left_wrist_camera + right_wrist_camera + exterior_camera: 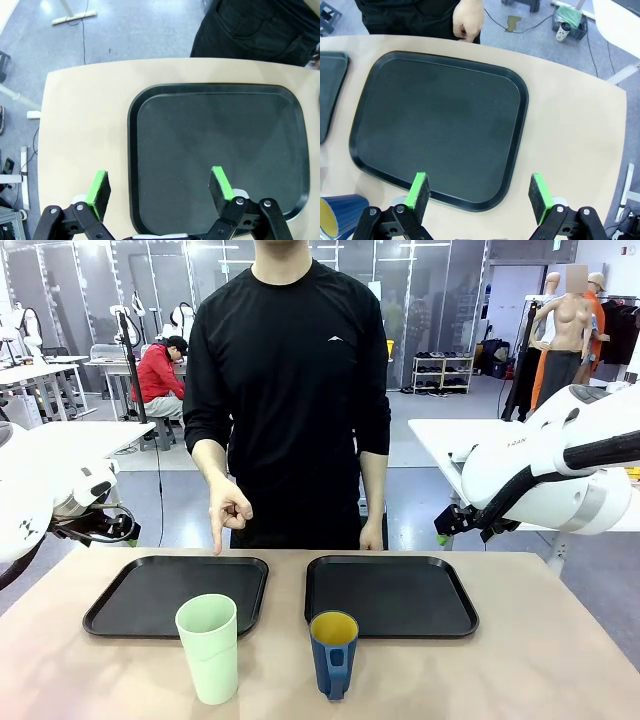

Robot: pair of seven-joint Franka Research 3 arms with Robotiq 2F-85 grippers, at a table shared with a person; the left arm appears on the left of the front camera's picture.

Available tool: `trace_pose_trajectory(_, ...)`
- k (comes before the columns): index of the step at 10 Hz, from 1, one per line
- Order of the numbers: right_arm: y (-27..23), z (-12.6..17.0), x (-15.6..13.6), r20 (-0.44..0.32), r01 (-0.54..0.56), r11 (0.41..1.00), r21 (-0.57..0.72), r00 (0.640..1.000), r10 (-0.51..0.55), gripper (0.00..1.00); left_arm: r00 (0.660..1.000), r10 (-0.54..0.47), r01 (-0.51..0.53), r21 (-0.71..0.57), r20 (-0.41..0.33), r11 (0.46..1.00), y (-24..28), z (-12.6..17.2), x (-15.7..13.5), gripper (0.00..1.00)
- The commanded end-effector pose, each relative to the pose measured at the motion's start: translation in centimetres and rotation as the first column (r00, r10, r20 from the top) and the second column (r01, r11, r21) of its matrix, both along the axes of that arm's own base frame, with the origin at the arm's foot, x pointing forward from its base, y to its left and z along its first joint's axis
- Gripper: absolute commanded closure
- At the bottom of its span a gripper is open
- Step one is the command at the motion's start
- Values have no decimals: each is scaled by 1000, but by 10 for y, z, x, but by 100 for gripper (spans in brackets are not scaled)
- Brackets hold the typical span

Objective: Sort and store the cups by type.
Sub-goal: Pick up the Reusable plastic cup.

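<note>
Near the table's front edge stand the two cups. The tall mint-green tumbler (208, 648) is just in front of the left black tray (150, 590). The dark blue mug (333, 653), yellow inside, stands in front of the right black tray (400, 595), its handle toward me. My left gripper (160, 187) hangs open above the left tray (215, 145), with nothing between its green pads. My right gripper (479, 192) is open over the right tray (440, 130), and the blue mug (340, 215) peeks in at the lower left corner. Both grippers (105, 528) (455, 522) hover at the table's sides.
A person in black stands at the far side. One hand (228, 512) points a finger down at the left tray's far edge; the other hand (372, 535) hangs by the right tray. Both trays hold nothing. Bare tabletop lies on either side of the cups.
</note>
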State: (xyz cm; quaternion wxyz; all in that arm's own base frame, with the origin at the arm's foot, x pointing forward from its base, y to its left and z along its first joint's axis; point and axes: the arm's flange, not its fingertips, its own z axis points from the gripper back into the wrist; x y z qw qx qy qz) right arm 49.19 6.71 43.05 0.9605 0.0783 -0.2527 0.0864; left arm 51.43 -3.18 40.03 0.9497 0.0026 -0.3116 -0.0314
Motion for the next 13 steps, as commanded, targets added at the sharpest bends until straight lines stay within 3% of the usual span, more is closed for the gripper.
trace_pose_trajectory(1,-1,1,-1,1,1,1000,5,1000,-1,0,999,-51,51,1,-15,999,8,3,-7,0)
trace_pose_trajectory(5,-1,1,-1,1,1,1000,5,1000,-1,0,986,-157,162,89,-58,983,27,27,-55,0)
trace_pose_trajectory(7,-1,1,-1,1,1,1000,5,1000,-1,0,954,-269,288,162,-134,944,33,35,-71,0)
trace_pose_trajectory(9,-1,1,-1,1,1,1000,5,1000,-1,0,914,-342,396,288,-220,872,45,37,-74,0)
trace_pose_trajectory(11,-1,1,-1,1,1,1000,5,1000,-1,0,820,-500,573,421,-280,703,59,42,-68,0)
trace_pose_trajectory(12,-1,1,-1,1,1,1000,5,1000,-1,0,778,-566,624,434,-273,650,63,43,-63,0)
trace_pose_trajectory(13,-1,1,-1,1,1,1000,5,1000,-1,0,714,-639,690,444,-287,572,66,42,-60,0)
